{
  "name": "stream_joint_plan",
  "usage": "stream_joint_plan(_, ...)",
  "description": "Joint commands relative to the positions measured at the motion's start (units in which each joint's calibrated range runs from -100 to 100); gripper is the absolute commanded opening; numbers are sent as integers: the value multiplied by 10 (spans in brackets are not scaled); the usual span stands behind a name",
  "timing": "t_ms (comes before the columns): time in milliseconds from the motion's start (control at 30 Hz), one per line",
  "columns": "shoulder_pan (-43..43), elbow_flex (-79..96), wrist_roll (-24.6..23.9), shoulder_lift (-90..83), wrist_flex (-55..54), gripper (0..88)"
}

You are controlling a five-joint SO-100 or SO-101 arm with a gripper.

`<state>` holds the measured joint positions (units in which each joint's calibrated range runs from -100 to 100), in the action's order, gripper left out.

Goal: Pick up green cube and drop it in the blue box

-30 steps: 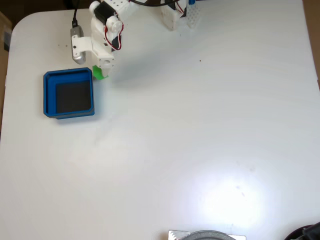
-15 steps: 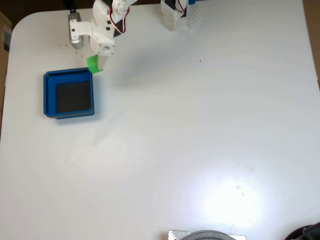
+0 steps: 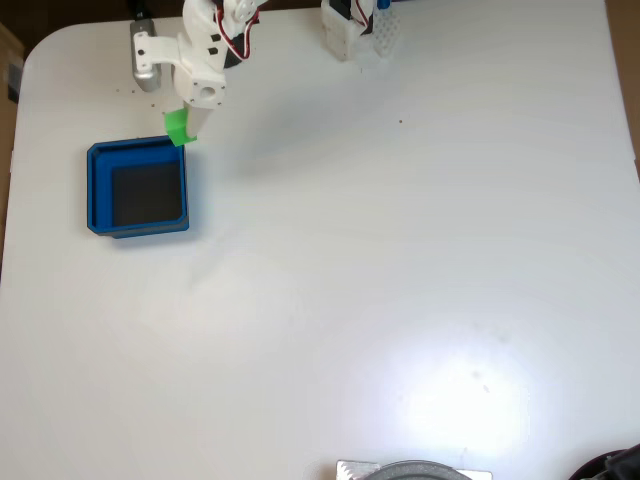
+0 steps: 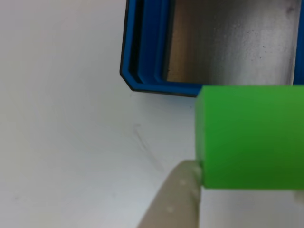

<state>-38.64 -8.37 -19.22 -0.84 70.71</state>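
Clearance: table largely open; obstructions confined to its edges and the upper left.

In the fixed view the white table (image 3: 400, 250) lies bare across its centre and right side, giving free passage. The blue box (image 3: 137, 187) stands at the left, its thick walls the only raised barrier there; its dark floor is unoccupied. The gripper (image 3: 185, 130), holding the green cube (image 3: 176, 128), sits at the box's upper right corner. White fixtures (image 3: 357, 30) stand at the top edge. A grey object (image 3: 413, 470) intrudes at the bottom edge.

bright light, tabletop glare, blurred close-up
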Motion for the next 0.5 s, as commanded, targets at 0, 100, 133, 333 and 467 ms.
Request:
stream_joint_plan(0, 1, -78, -1, 29, -5, 63)
stream_joint_plan(100, 1, -114, -1, 71, -5, 63)
stream_joint_plan(133, 1, -128, -1, 85, -7, 63)
stream_joint_plan(333, -4, -169, -1, 165, -76, 63)
stream_joint_plan(467, -14, -170, -1, 201, -104, 63)
